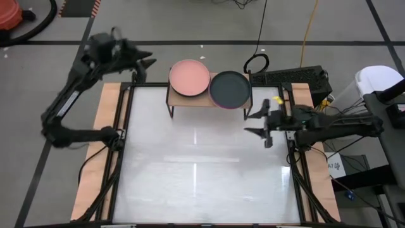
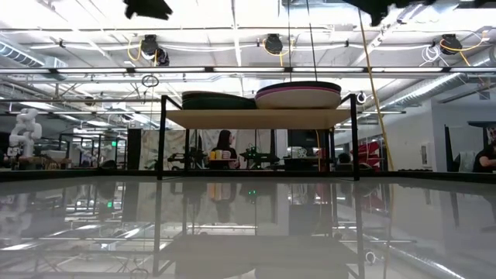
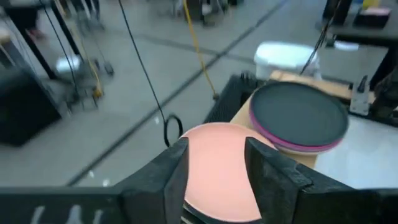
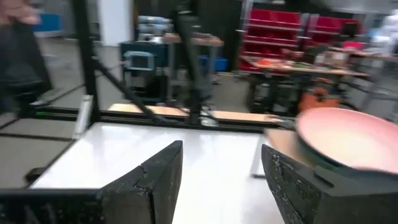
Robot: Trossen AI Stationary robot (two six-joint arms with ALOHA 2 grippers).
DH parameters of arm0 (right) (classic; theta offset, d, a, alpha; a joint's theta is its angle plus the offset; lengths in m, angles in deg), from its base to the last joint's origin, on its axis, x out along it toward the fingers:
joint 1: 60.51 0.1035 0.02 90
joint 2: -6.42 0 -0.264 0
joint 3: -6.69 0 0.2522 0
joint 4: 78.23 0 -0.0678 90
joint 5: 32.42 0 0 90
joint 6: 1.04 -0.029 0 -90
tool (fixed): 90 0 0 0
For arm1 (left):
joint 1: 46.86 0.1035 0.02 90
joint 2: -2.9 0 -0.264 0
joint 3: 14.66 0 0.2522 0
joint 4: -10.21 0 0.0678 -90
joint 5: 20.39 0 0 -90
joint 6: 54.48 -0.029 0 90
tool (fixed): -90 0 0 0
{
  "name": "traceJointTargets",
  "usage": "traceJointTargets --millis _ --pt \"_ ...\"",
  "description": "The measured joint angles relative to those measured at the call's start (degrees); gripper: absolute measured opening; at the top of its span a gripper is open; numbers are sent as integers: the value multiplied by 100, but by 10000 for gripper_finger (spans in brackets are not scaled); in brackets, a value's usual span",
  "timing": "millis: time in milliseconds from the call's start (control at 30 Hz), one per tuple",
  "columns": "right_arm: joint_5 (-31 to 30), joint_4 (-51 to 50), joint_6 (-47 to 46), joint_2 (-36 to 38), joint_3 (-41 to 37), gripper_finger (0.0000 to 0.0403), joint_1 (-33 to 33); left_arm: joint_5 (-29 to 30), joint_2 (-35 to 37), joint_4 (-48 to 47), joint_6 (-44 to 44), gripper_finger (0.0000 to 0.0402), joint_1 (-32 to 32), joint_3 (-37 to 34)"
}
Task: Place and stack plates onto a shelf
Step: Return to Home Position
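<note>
The shelf [image 1: 174, 101] stands at the table's far edge, a wooden top on thin black legs [image 2: 260, 118]. Two stacks of plates rest on it. The left stack is topped by a light pink plate [image 1: 188, 77] [image 3: 217, 180] [image 4: 351, 137]; the low view shows dark plates [image 2: 218, 100] in this stack from the side. The right stack is topped by a dark plate [image 1: 230, 88] [image 3: 300, 114] over magenta and beige ones [image 2: 298, 97]. My left gripper [image 1: 147, 63] [image 3: 214, 165] is open, raised left of the shelf. My right gripper [image 1: 259, 123] [image 4: 221, 174] is open, right of the shelf, empty.
The white glossy tabletop [image 1: 196, 171] spreads toward the near edge, framed by black rails and wooden side boards [image 1: 88, 171]. On the floor beyond the shelf lie a cable loop [image 1: 256, 63] and a black box [image 1: 291, 77]. A person [image 2: 225, 147] sits in the room behind.
</note>
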Motion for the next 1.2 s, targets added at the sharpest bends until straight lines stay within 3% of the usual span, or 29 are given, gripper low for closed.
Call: traceJointTargets --millis 233,467,567,667,800,867,1000,1200 --pt "-851 -887 38 1227 -316 199 0 12 2200 1595 450 104 -375 -2358" --pt "-859 -571 475 2060 -1187 199 -2 14 3895 3022 973 93 -695 -4501" --pt "-522 -331 524 2282 -1532 195 -2 11 4372 3369 1129 93 -761 -5201" --pt "-280 -89 543 2472 -1814 176 -1 13 4734 3702 1271 92 -829 -5791" --pt "-1230 -18 825 2702 -1985 122 -130 11 5059 4322 1391 92 -866 -6519" --pt "-1424 197 1020 2795 -2025 86 -272 11 5154 4702 1465 92 -871 -6796" --pt "-1003 470 1271 2861 -2028 12 -599 -85 5207 5127 1578 92 -871 -7216" --pt "-990 -147 1092 2864 -2028 1 -1016 -524 5207 5379 1644 92 -869 -7485"
